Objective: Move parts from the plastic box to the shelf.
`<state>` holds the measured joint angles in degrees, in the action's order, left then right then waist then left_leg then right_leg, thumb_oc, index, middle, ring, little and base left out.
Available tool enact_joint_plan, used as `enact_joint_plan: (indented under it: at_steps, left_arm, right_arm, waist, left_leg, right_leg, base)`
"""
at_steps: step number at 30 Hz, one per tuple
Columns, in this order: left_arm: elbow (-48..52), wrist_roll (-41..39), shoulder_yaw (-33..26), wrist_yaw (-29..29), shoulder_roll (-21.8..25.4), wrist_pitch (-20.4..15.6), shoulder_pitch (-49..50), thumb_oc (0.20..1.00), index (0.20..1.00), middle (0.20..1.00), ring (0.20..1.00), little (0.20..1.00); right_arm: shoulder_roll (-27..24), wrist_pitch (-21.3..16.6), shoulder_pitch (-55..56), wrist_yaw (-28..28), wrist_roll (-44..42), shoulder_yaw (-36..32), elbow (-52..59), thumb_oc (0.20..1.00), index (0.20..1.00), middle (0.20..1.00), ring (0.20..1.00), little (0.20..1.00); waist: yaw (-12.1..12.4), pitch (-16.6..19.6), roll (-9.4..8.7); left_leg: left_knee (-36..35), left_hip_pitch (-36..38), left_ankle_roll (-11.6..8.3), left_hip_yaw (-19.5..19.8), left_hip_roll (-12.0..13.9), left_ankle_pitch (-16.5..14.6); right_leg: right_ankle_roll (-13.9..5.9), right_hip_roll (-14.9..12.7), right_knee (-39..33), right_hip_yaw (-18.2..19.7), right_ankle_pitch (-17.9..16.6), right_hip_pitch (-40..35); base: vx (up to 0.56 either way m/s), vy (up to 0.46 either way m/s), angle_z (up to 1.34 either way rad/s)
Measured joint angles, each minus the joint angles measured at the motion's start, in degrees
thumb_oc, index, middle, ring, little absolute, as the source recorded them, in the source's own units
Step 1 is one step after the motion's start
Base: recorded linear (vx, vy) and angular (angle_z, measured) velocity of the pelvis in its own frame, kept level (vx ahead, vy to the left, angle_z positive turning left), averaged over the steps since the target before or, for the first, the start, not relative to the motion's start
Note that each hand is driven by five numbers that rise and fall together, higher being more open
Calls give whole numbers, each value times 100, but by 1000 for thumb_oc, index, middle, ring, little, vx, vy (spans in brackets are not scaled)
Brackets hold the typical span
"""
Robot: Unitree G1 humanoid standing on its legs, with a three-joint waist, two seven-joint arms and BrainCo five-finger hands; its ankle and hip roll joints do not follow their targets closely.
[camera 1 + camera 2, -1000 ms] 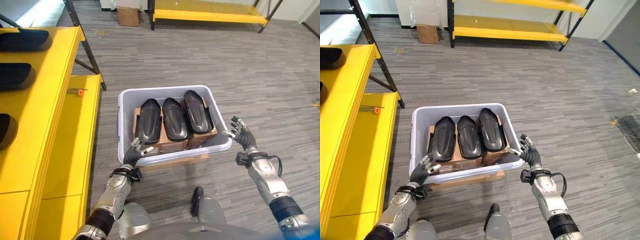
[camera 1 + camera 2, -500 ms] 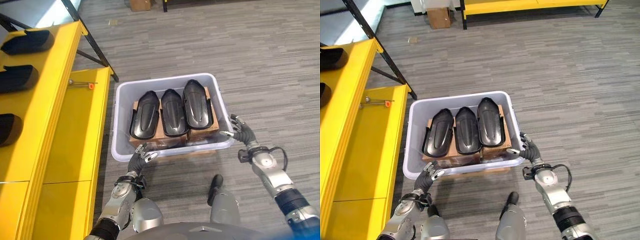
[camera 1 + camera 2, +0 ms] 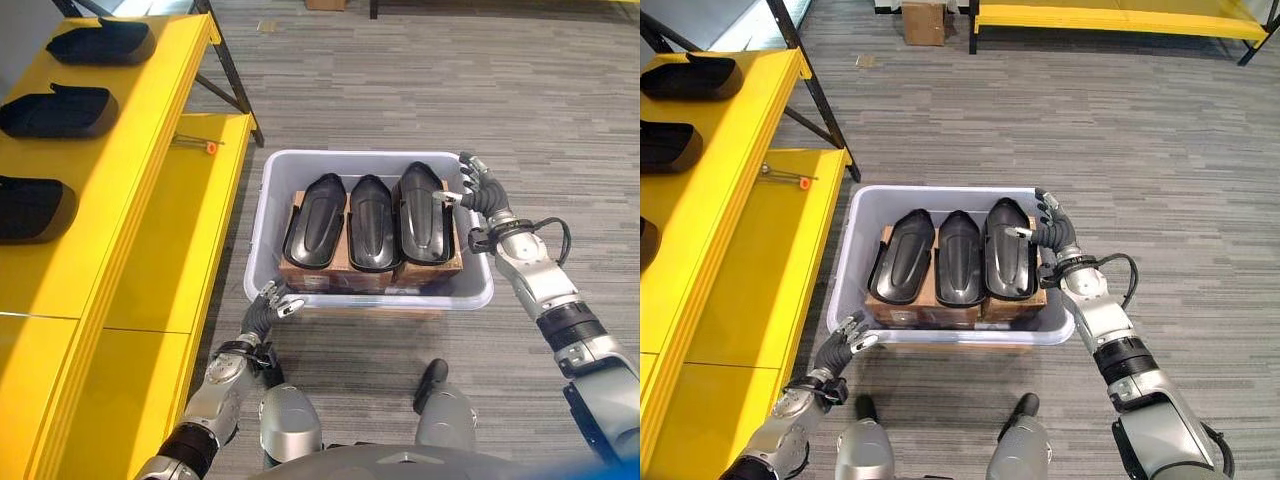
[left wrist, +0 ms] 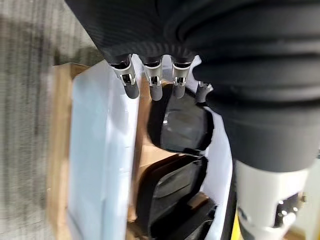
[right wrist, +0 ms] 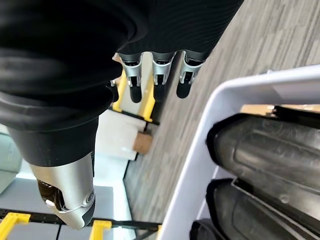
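My right hand has lifted over the plastic box's rim — fingers loose, holding nothing, beside the nearest part. Left hand waits open at the near corner; a grasp looks close.

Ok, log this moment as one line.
right hand: open, over grey plastic box | left hand: open, near rim | three black moulded parts: inside

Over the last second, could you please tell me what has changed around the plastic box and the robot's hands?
The right hand has risen from beside the near right corner of the plastic box to its right rim, fingers open next to the rightmost black part. It holds nothing. The left hand stays open at the near left corner. The camera shifted. All three parts remain in the box, and others lie on the yellow shelf.
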<state>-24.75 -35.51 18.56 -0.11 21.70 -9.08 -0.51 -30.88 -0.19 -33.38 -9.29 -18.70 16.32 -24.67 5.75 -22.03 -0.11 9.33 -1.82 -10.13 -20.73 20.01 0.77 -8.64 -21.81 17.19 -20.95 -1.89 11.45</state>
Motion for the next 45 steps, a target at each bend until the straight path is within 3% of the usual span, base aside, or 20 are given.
enact_joint_plan:
  at_steps: [5, 8, 12, 14, 23, 31, 41, 45]
  left_arm:
    - [50, -149, 84, 10, 20, 6, -303, 1000, 1000, 1000, 1000, 1000]
    - [110, -144, 228, 129, -1, -88, -493, 1000, 1000, 1000, 1000, 1000]
    - [135, -222, 202, 318, -88, -302, -675, 1000, 1000, 1000, 1000, 1000]
    - [123, -654, 123, 323, -254, -422, -688, 1000, 1000, 1000, 1000, 1000]
    - [461, -664, 107, 680, -327, -561, -656, 1000, 1000, 1000, 1000, 1000]
    - [533, -635, 78, 935, -319, -683, -615, 1000, 1000, 1000, 1000, 1000]
    - [535, -653, 75, 930, -319, -666, -659, 1000, 1000, 1000, 1000, 1000]
    - [536, -550, 86, 925, -294, -668, -742, 1000, 1000, 1000, 1000, 1000]
  right_arm:
    - [10, 122, -619, -278, 306, 68, 14, 1000, 1000, 1000, 1000, 1000]
    - [156, -5, -897, -1403, 1263, 153, -187, 1000, 1000, 1000, 1000, 1000]
    - [361, 103, -897, -2013, 1341, 221, -260, 1000, 1000, 1000, 1000, 1000]
    - [404, 192, -849, -2369, 1461, 243, -455, 1000, 1000, 1000, 1000, 1000]
    - [326, 328, -837, -3450, 2002, 56, -406, 1000, 1000, 1000, 1000, 1000]
    - [360, 614, -816, -3760, 2012, 33, -409, 1000, 1000, 1000, 1000, 1000]
    - [394, 589, -825, -3710, 1935, 34, -583, 1000, 1000, 1000, 1000, 1000]
    - [401, 493, -924, -3637, 1436, 40, -720, 1000, 1000, 1000, 1000, 1000]
  waist:
    - [35, -563, 119]
    - [19, -735, 216]
    - [12, -929, 310]
    - [28, -968, 339]
    - [-28, -967, 339]
    - [-35, -968, 337]
    - [-46, -967, 335]
    - [-33, -966, 332]
  left_leg:
    - [324, -349, -5, 159, -9, -37]
    - [588, -651, -14, 226, -13, -137]
    - [817, -1061, -30, 269, -1, -122]
    - [840, -1162, -12, 284, 1, -129]
    - [886, -1529, 20, 301, 20, -81]
    - [884, -1702, 19, 287, 20, -66]
    - [869, -1792, 23, 267, 23, -78]
    - [898, -1955, 21, 256, 25, -76]
  right_leg:
    - [53, -128, 281, -7, 36, 239]
    - [72, -172, 470, 127, 51, 567]
    - [138, -230, 764, 226, 88, 1046]
    - [178, -230, 863, 271, 113, 1210]
    - [216, -215, 926, 312, 113, 1605]
    - [235, -197, 919, 329, 77, 1796]
    - [227, -182, 870, 331, 72, 1888]
    - [250, -176, 892, 357, 48, 2071]
  base:
    - [-10, 8, 10]
    - [-66, 8, -6]
    - [-114, -20, -4]
    - [-108, -26, -2]
    - [-53, -22, -1]
    - [-24, -8, -1]
    - [-3, -1, 0]
    - [0, 0, 0]
